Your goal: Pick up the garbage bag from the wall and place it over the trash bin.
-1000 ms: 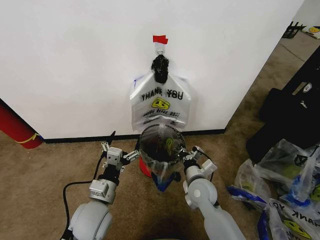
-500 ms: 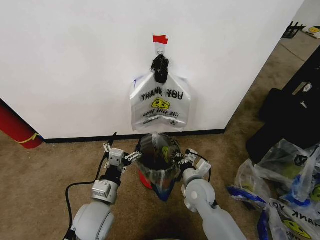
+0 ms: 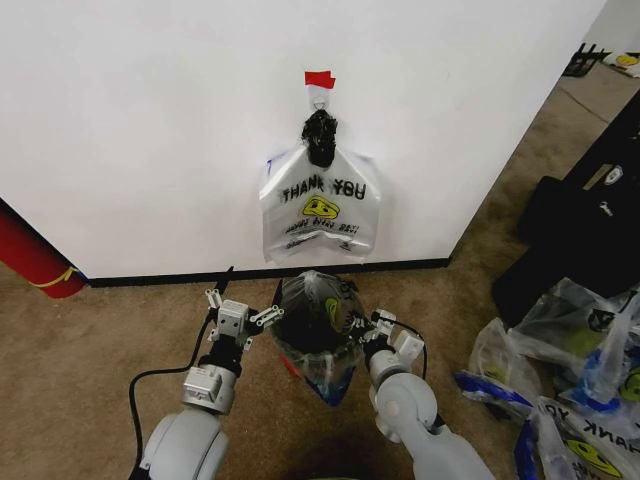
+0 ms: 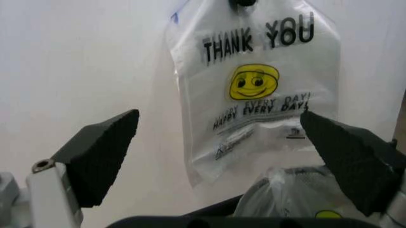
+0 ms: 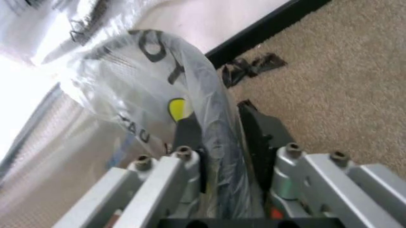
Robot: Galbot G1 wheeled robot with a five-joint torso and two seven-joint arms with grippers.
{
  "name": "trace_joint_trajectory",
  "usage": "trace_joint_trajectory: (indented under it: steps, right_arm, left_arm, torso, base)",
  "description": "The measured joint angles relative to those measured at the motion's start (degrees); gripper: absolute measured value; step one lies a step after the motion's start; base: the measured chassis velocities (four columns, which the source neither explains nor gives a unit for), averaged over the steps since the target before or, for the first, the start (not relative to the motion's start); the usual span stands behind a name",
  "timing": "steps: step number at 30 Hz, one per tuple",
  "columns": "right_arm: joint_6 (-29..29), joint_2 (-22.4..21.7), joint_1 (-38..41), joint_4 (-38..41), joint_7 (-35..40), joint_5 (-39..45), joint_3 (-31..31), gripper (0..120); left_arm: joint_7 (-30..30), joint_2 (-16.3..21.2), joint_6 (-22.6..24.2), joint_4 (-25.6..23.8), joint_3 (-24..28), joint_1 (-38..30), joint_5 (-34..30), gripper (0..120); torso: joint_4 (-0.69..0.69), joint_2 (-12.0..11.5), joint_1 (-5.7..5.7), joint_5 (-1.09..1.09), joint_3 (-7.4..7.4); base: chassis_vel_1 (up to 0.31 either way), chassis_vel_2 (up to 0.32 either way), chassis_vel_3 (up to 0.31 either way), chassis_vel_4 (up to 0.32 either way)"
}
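**Bag being let go at the bin, another on the wall**

A bag [image 3: 320, 330] is draped over the bin [image 3: 300, 368] on the carpet just before the wall [image 3: 150, 120]. The right gripper [image 3: 375, 328] is opening on the bag's plastic at the bin's right side; the wrist view shows the film still between its fingers [image 5: 187, 137]. The left gripper [image 3: 240, 312] sits just left of the bin, jaws spread wide, empty. A second bag [image 3: 320, 205] hangs on the wall under red tape [image 3: 320, 78].
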Motion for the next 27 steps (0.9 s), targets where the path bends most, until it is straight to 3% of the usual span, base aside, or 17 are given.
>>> trace_joint_trajectory:
  steps: [6, 19, 23, 27]
  right_arm:
    - [-0.1, 0.2, 0.0, 0.2, -0.7, 0.0, 0.8, 39]
    - [-1.0, -2.6, -2.2, 3.4, -0.8, -0.7, 2.1, 91]
    - [-1.4, -3.5, -1.9, 2.1, -1.6, -1.2, 2.5, 98]
    - [-3.8, -6.0, -1.3, 0.9, -7.6, 1.2, 4.4, 100]
  left_arm:
    - [0.1, -0.3, -0.7, -0.1, 0.1, 1.2, 1.0, 100]
    - [0.1, -0.8, -1.4, -0.5, 0.2, 2.8, 2.4, 100]
    - [0.2, -0.8, -1.6, -0.5, 0.1, 3.1, 2.5, 100]
    - [0.2, -0.7, -1.9, -0.5, -0.1, 3.8, 2.8, 100]
  torso:
    - [0.00, 0.0, 0.00, -0.01, 0.00]
    - [-0.02, 0.0, 0.00, -0.01, -0.01]
    - [-0.02, 0.0, 0.00, 0.01, -0.01]
    - [-0.02, 0.0, 0.00, 0.00, -0.01]
  base:
    - [0.000, 0.000, 0.000, 0.000]
    - [0.000, 0.000, 0.000, 0.000]
    - [0.000, 0.000, 0.000, 0.000]
    - [0.000, 0.000, 0.000, 0.000]
